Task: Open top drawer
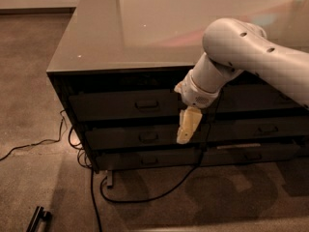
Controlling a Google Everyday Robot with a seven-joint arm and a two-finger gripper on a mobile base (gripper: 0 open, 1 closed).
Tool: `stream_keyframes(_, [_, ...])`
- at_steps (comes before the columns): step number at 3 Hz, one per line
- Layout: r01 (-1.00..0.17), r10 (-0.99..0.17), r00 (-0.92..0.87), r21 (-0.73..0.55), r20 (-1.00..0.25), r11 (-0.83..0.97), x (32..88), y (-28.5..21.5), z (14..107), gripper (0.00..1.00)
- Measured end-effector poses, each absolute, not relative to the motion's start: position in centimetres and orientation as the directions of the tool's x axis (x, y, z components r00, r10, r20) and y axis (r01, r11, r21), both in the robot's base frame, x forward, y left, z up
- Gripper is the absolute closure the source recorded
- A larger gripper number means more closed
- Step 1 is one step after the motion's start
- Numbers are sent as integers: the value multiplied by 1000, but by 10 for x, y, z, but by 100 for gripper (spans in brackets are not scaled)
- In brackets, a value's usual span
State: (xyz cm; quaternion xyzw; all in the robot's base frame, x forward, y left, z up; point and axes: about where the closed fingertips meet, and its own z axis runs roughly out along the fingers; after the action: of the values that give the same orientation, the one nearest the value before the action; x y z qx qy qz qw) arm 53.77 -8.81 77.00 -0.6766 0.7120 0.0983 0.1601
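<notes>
Camera view: approach step, handle not yet gripped; top drawer (111, 106) looks shut, left stack of the cabinet (120, 42), just under the top slab, handle (147, 104) at the centre of its front. Gripper (187, 128) hangs pointing down just right of that handle, tip level with the middle drawer (116, 138); it's spread open. Next move, my read: shift up and left, line up on the handle, grip it, pull straight out.
</notes>
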Motion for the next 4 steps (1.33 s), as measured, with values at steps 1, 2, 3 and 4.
stream_keyframes(1, [-990, -929, 2, -130, -371, 49, 557, -69, 764, 0])
stream_keyframes(2, [-984, -933, 23, -175, -359, 43, 577, -61, 755, 0])
stream_keyframes(3, [-982, -941, 12, -183, -339, 54, 592, -63, 739, 0])
stream_keyframes(4, [-983, -950, 17, -177, -311, 41, 610, -66, 720, 0])
